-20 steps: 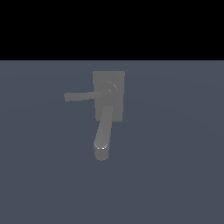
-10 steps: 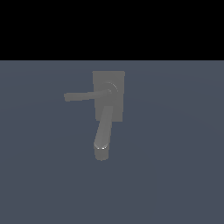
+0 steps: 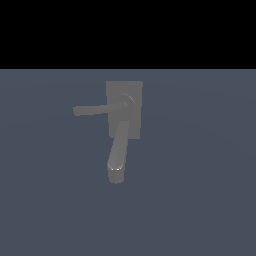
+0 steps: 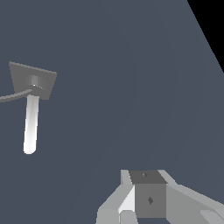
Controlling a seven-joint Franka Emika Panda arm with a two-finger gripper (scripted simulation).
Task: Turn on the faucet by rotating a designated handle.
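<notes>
At centre of the exterior view, the faucet [image 3: 124, 111] extends its thin, rigid-looking handle [image 3: 95, 110] toward 9 o'clock, best pushed near its free tip; the gripper [image 4: 146, 205], well apart, holds nothing, opening indeterminate.

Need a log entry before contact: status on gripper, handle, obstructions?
Gripper far from faucet, finger state unclear. Handle untouched, pointing to the exterior view's left. Nothing near the handle.
</notes>
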